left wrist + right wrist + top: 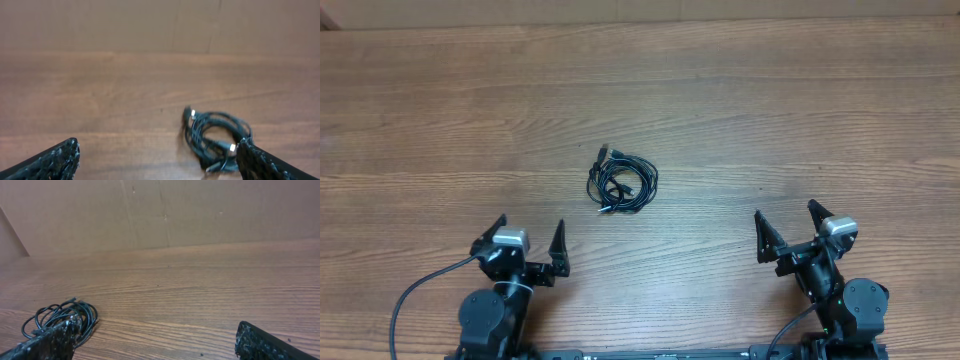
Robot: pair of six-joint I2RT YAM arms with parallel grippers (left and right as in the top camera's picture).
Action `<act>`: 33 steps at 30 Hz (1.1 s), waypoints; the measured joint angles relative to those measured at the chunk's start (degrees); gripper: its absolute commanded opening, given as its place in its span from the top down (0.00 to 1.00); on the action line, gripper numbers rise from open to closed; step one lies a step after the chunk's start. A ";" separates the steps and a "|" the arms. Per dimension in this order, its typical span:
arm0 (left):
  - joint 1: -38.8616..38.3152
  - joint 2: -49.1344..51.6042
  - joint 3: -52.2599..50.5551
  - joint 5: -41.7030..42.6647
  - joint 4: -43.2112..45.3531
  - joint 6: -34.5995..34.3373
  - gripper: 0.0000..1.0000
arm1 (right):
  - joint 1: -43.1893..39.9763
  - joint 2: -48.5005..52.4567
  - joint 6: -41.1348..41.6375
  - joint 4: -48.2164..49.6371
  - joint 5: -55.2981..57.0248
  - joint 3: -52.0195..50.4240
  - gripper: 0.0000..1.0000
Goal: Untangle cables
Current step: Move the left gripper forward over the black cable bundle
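The cables lie in one tangled black coil near the middle of the wooden table, with small plug ends sticking out. The coil also shows in the left wrist view, at the right, partly behind my right finger, and in the right wrist view, at the far left. My left gripper is open and empty near the front edge, below and left of the coil. My right gripper is open and empty at the front right, well away from the coil.
The wooden table stretches around the coil. A cardboard wall stands behind the far edge. A thick black arm wire loops at the front left beside the left arm base.
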 measured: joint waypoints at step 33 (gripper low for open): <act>0.00 54.55 35.80 0.81 -10.47 2.84 0.00 | 0.00 0.00 0.00 0.02 -0.07 0.00 0.00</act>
